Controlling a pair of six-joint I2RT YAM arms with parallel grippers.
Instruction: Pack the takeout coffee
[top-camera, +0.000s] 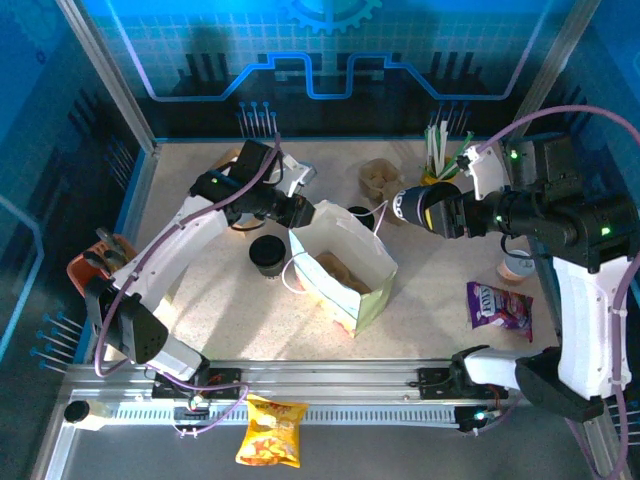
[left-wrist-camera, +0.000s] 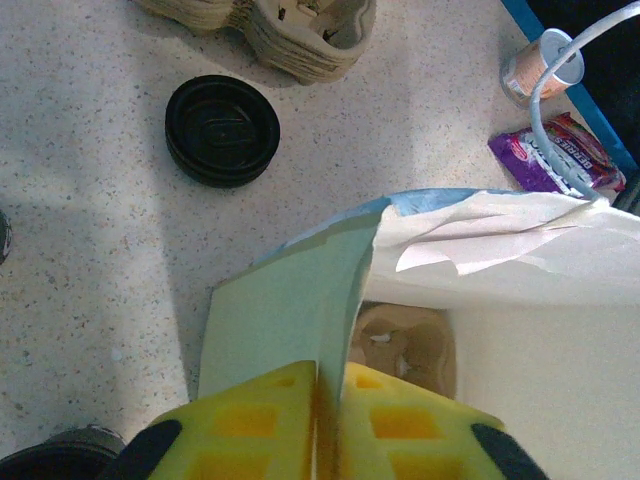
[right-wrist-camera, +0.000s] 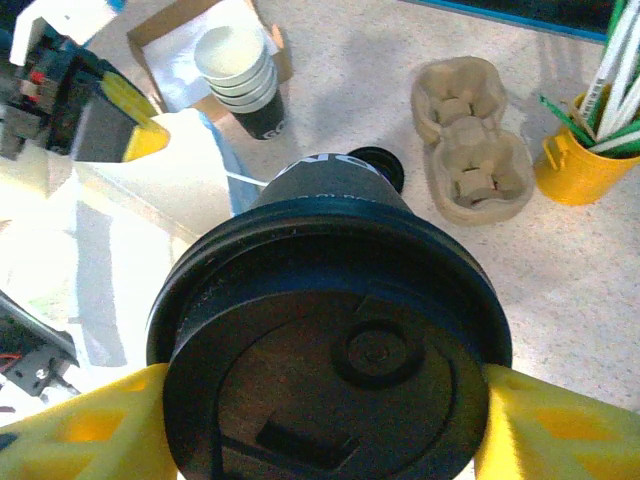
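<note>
Pinching the paper bag (top-camera: 345, 268) by its rim, the left gripper (left-wrist-camera: 320, 388) has its jaws clenched on it, bag standing open on the desk (top-camera: 225, 305). The right gripper (right-wrist-camera: 330, 410) jaws are grasping the takeout coffee (right-wrist-camera: 330, 290), held sideways in the air just beside the bag.

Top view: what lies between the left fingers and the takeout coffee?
In the top view: the far rim of the paper bag, then a stack of black lids, before the takeout coffee.
</note>
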